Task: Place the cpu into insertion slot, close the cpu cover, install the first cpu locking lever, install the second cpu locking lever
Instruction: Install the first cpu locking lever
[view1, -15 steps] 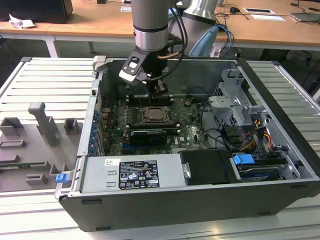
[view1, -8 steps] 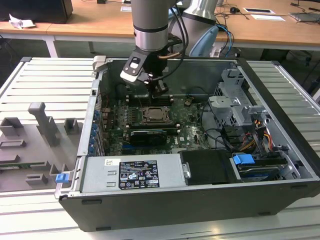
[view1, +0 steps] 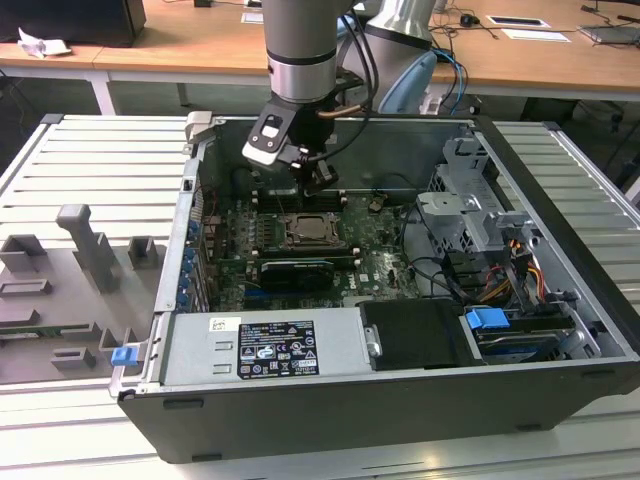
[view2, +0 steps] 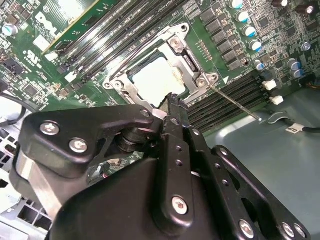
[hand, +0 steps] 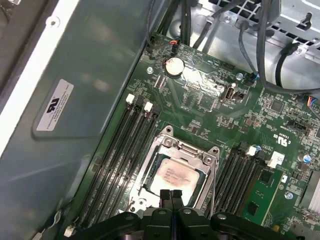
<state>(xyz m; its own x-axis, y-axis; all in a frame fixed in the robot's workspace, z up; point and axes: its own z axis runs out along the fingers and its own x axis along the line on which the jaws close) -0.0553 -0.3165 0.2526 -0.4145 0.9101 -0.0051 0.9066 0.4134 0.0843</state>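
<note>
Gripper: you see the black metal gripper (hand: 171, 196) in both wrist views, its two flat fingertips pressed together with nothing between them, hanging just over the near edge of the socket.
Cpu: your small flat square chip, the cpu (hand: 175, 175), lies seated in the insertion slot (view2: 131, 76); its pale, smooth metal face shows through the frame's cut-out, glaring almost white in the second wrist view.
Cpu cover: the cpu cover (hand: 197, 152), a thin silver-grey stamped frame with a large open middle, lies down flat around the chip.
Locking lever: a thin, straight wire lever (view2: 235, 103) runs out from one corner of the frame across the memory slots.
Memory slots: long, narrow black ridged slots (hand: 120, 150) flank the socket on the green circuit board.
Case: in the exterior view your arm reaches into the open dark-grey computer case (view1: 330, 420), above the socket.
</note>
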